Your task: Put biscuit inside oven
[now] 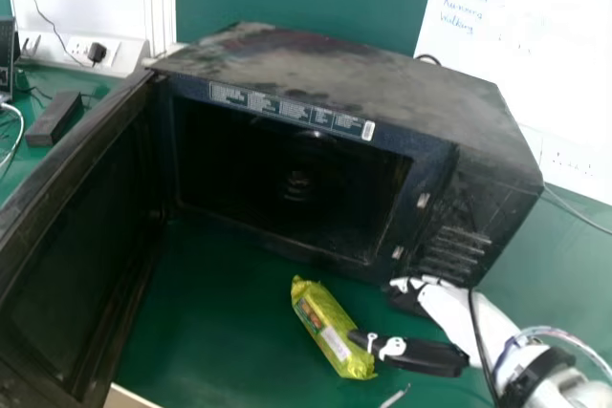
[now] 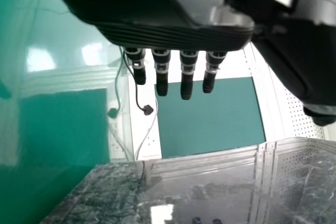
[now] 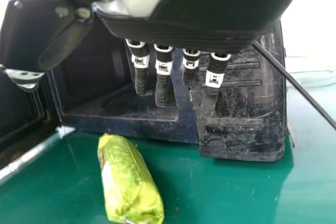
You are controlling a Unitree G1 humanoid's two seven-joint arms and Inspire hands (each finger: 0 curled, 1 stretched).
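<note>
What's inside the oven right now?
Inside the oven I can see dark walls and a round fitting, but no biscuit. The biscuit lies outside, in front. The front frame covers the ceiling, and the corners are too dark to make out.

Glossy crinkled wrapper, dull scuffed oven, smooth table

Yellow-green, oblong biscuit packet in crinkled plastic wrapper lay flat on green bench, outside oven, near its front. It looked sealed, slanted, far end toward oven and farther left. Boxy black microwave oven stood upright on bench, top dusty, side scuffed, door swung wide open at left, cavity dark.
</note>
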